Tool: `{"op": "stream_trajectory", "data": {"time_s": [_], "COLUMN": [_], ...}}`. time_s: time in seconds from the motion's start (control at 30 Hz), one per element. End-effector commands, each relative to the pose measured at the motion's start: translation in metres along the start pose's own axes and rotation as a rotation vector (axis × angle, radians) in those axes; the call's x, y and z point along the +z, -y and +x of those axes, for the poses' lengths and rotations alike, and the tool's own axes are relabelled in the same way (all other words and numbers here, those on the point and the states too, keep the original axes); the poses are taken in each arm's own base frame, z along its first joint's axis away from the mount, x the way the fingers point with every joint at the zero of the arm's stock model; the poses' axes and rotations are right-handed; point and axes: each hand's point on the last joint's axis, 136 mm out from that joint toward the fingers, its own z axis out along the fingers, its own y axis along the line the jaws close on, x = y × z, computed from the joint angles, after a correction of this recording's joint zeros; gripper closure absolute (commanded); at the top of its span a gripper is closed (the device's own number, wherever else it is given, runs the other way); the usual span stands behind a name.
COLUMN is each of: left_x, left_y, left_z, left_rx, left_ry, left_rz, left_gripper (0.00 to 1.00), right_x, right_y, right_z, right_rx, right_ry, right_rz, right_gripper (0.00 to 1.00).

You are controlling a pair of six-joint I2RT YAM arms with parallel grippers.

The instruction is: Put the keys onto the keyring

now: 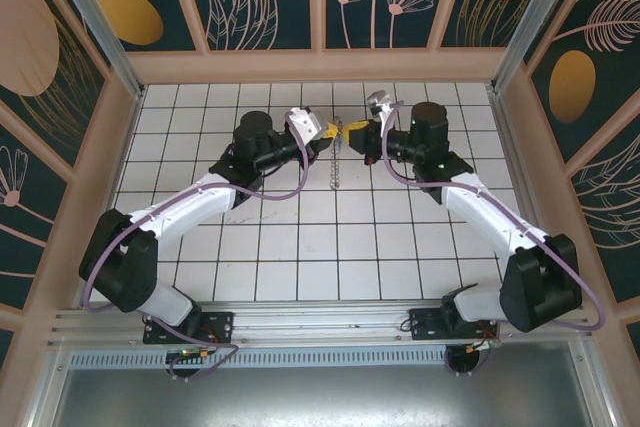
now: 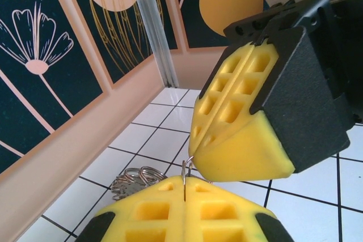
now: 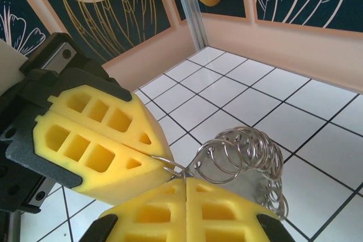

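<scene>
Tightly, both hands (image 2: 185,194) (image 3: 185,191) on keyring (image 3: 241,154).

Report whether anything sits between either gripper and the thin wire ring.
Nothing visible does. The left gripper and the right gripper are both shut directly on the thin wire ring, tips nearly meeting. The coil of metal rings sits off to one side of the pinch, not inside it.

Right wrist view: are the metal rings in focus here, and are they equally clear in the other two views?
Right wrist view: the metal rings are sharp, with bright glints on the wire. Left wrist view: they are blurred in the background. Top external view: evenly lit, but they form only a thin pale line, too small for detail.
</scene>
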Motion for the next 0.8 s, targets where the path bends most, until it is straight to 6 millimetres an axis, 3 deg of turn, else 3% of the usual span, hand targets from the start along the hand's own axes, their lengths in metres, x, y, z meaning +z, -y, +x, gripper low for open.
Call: {"op": "stream_trajectory", "data": {"time_s": [0.0, 0.77], "left_x": [-0.005, -0.004], "left_y": [0.005, 0.005], "left_z": [-0.026, -0.025], "left_rx": [0.051, 0.051], "left_ry": [0.060, 0.056], "left_rz": [0.025, 0.025], "left_gripper": [1.00, 1.00], "right_x": [-0.011, -0.004], "right_y": [-0.003, -0.009], "right_z": [-0.025, -0.037], "right_rx": [-0.073, -0.088], "right_ry": [0.052, 0.060], "right_rz": [0.030, -0.008], "right_gripper": [1.00, 1.00]}}
